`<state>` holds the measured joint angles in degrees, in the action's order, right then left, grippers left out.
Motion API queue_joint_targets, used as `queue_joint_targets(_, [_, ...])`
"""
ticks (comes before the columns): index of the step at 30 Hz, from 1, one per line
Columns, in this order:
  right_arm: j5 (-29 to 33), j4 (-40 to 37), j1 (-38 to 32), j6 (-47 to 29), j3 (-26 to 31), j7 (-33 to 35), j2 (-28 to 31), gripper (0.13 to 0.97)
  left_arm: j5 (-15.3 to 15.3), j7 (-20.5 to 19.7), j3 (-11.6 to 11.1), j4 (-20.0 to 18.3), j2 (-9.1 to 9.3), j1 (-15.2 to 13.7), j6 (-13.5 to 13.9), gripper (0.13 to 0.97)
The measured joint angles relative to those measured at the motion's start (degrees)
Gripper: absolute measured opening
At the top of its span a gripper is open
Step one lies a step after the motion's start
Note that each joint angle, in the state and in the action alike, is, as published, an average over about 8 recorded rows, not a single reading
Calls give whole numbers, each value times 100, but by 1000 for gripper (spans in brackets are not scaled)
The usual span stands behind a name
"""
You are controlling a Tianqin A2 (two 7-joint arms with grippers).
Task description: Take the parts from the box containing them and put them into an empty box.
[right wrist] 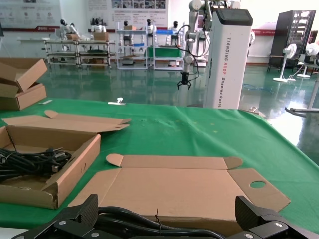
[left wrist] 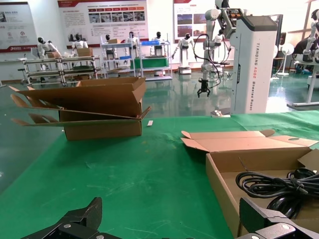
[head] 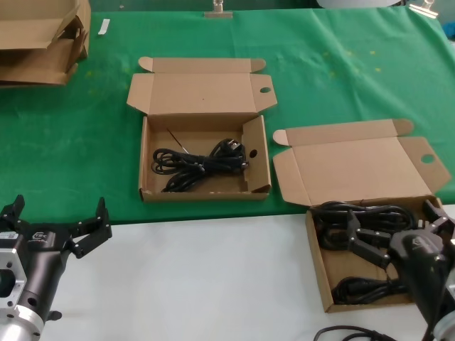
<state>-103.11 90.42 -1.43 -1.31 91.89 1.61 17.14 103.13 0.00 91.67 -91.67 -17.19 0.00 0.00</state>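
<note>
At the far left corner of the green surface point(head: 334, 85) lies a stack of open cardboard point(head: 39, 39) boxes. Nearer, over the white front strip, the left hand point(head: 58, 222) hangs with its fingers spread wide and nothing between them, well apart from both boxes.

In the middle of the green cloth sits the box with the partition wall point(head: 205, 160), lid flap thrown back; one bundle of black cable point(head: 202, 163) lies inside it, plug end close to the pierced wall (the left wrist view shows the same bundle point(left wrist: 279, 186) resting on the box floor).

To the right, straddling the edge of the cloth, is the second box point(head: 355, 234), its lid point(head: 359, 167) open and a round hole near the lid's far right corner. Several cables point(head: 355, 220) are heaped in it. The right hand point(head: 398, 229) is down inside this box, fingers apart on either side of the cables, not yet clenched on any. Another cable point(head: 348, 332) lies on the white surface just in front of the box.
</note>
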Motion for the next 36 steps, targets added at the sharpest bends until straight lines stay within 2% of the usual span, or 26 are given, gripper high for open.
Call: queue_joint_targets(36, [0, 0, 0, 0, 0, 0, 0, 966, 0, 0, 0, 0, 0, 0, 0, 966])
